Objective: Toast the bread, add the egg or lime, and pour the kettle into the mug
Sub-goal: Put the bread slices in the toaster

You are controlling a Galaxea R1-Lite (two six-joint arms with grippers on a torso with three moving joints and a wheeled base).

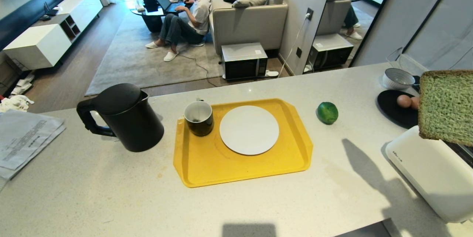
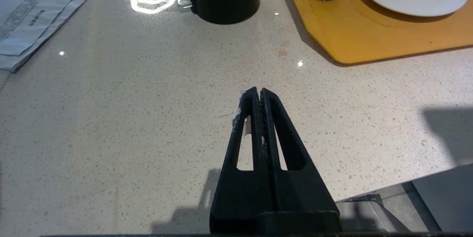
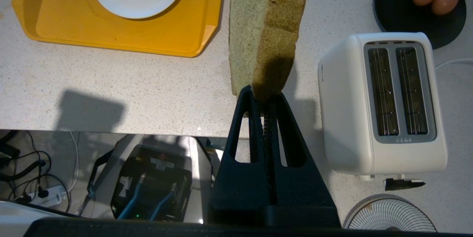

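Green bread (image 3: 264, 26) pinched in right hand (image 3: 263, 98); toaster (image 3: 384, 104) just beside.

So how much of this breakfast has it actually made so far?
Hardly any. The right hand is shut on the green bread, held in the air beside the white toaster, whose slots are empty. The plate is bare, the eggs and lime lie untouched, and the kettle stands apart from the mug. The left hand is idle, shut over the counter.
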